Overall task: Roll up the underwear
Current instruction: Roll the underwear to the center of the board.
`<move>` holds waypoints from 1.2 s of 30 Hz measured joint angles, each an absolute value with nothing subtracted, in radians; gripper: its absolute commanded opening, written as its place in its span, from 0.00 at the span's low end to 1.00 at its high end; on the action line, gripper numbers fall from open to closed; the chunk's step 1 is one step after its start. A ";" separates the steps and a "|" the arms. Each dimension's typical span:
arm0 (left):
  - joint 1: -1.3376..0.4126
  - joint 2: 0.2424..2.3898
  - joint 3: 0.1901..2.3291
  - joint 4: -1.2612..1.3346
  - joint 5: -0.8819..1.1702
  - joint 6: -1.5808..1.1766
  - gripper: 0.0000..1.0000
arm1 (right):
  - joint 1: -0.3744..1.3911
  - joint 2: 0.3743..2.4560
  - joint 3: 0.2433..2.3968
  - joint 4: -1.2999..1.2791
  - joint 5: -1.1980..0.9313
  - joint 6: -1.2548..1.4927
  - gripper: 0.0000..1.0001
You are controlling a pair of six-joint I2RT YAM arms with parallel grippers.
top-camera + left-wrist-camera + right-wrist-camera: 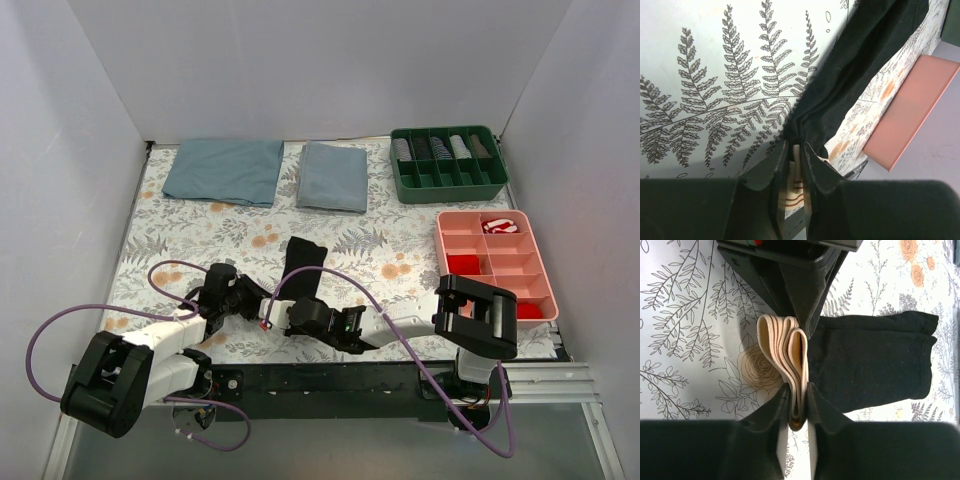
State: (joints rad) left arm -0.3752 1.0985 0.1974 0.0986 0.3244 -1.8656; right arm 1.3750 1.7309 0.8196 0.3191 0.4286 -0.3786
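Low in the centre of the top view, the underwear [303,256] lies as a narrow black strip on the floral table [400,250]. Its tan waistband end is pinched by the left gripper [796,145] and the right gripper [798,386], both nearly closed on it. A purple cable [345,277] arcs beside it. Two blue-grey cloths [224,170] and a green tray [450,190] sit along the top, with a pink tray [442,245] at right.

Low-reaching left arm [150,345], right arm [476,316] folded inward toward it, left fingers [816,167] pinched close, right fingers [776,415] likewise
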 measured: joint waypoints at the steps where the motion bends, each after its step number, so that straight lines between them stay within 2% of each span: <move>1: -0.375 1.098 0.197 0.099 0.324 -1.866 0.06 | 1.375 1.731 0.820 0.319 0.429 -0.375 0.10; 4: -0.375 1.098 0.197 0.098 0.322 -1.865 0.07 | 1.375 1.734 0.820 0.320 0.427 -0.369 0.01; 7: -0.375 1.098 0.197 0.098 0.319 -1.863 0.10 | 1.375 1.735 0.820 0.319 0.416 -0.358 0.01; 15: -0.375 1.056 0.212 0.047 0.291 -1.834 0.36 | 1.335 1.726 0.820 0.311 0.300 -0.276 0.01; 18: -0.375 1.011 0.223 0.015 0.268 -1.817 0.41 | 1.283 1.700 0.820 0.303 0.193 -0.221 0.01; 29: -0.372 0.903 0.252 -0.101 0.175 -1.779 0.46 | 1.060 1.670 0.813 0.309 -0.253 -0.038 0.01; 36: -0.369 0.855 0.252 -0.115 0.155 -1.773 0.48 | 0.939 1.727 0.816 0.349 -0.503 0.076 0.01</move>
State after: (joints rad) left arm -0.3691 0.8551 0.2516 -0.1154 0.1555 -1.7733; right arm 0.9394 1.7271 0.8158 0.3489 -0.5030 0.0765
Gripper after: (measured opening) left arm 0.466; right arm 0.058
